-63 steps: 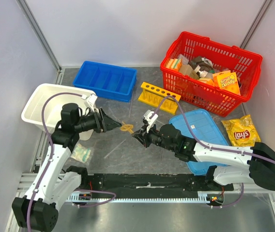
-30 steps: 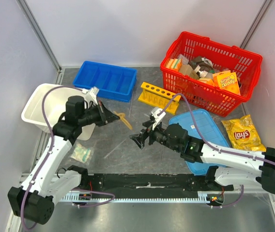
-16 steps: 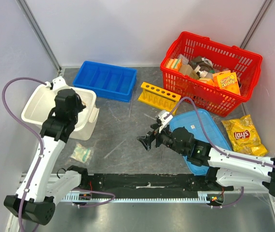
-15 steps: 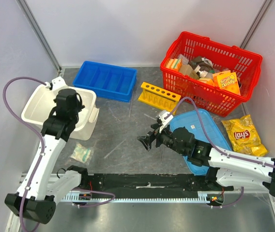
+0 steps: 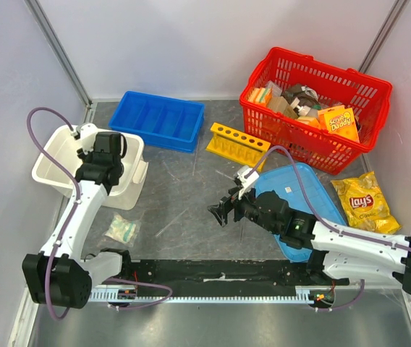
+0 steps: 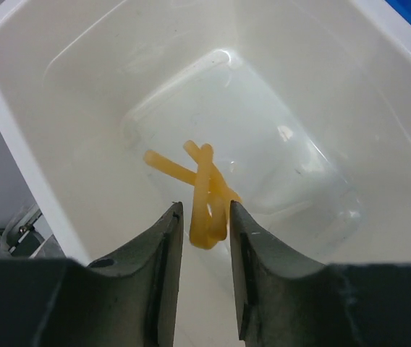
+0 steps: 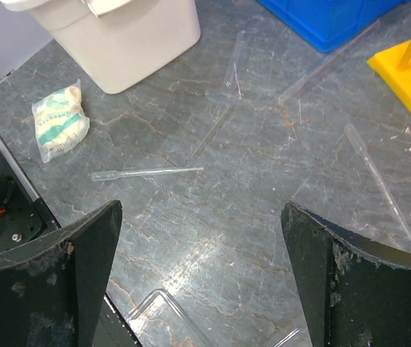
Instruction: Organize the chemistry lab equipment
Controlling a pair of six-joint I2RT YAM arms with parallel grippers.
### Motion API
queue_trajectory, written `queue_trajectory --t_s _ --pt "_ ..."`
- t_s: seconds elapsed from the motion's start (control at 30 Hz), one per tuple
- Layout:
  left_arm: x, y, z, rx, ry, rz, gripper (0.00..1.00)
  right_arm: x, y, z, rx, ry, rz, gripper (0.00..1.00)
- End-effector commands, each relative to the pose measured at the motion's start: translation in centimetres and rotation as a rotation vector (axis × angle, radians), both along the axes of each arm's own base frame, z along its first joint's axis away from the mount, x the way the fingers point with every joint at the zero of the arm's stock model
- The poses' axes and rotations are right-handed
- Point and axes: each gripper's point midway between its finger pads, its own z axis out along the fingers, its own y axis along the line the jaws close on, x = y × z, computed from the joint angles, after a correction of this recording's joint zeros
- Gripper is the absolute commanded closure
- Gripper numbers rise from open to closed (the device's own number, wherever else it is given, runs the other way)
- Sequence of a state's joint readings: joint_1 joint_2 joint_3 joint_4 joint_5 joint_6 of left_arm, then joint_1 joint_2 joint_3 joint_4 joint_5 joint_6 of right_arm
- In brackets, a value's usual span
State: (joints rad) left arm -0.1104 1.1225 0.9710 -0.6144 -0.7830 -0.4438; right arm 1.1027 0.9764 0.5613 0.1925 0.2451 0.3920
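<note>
Overhead overview; two downward wrist close-ups

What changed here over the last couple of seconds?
The left hand carried the tan rubber band from mid-table leftward to the white bin and parted its fingers; the band is now inside. The right hand, open, drew back a little toward its base. The yellow rack, small bag and red basket stayed put.
</note>
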Motion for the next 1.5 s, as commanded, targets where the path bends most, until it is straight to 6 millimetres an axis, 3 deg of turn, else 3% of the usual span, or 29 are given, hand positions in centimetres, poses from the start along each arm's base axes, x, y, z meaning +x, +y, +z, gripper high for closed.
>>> queue_trajectory --t_s 0.0,0.1,0.27,0.57,0.67,0.77,1.03,1.47 --pt "0.1 0.3 1.9 -0.009 -0.084 0.022 0.54 0.1 1.2 0.4 0.028 0.054 -0.005 0.02" --pt "0.2 -0.4 2.9 -0.03 -0.103 -0.022 0.39 0.1 2.3 -0.1 0.043 0.095 0.0 0.02" --pt "-0.2 -2.4 5.4 -0.143 -0.156 -0.107 0.29 0.1 5.5 -0.5 0.096 0.186 0.039 0.04" --pt "-1.6 -8.8 10.8 -0.341 -0.3 -0.477 0.28 0.5 12.3 -1.5 0.188 0.282 0.14 0.23" --pt "-2.5 -10.0 12.6 -0.363 -0.35 -0.555 0.28 0.7 14.9 -1.4 0.231 0.286 0.182 0.28" --pt "-3.6 -11.0 13.7 -0.387 -0.381 -0.623 0.27 0.5 17.8 -2.9 0.229 0.306 0.237 0.3" --pt "-5.4 -12.0 14.2 -0.388 -0.387 -0.703 0.26 -0.6 23.1 -6.5 0.232 0.36 0.32 0.37" --pt "-6.2 -13.1 13.3 -0.453 -0.394 -0.74 0.27 -0.6 27.2 -11.5 0.155 0.398 0.36 0.38"
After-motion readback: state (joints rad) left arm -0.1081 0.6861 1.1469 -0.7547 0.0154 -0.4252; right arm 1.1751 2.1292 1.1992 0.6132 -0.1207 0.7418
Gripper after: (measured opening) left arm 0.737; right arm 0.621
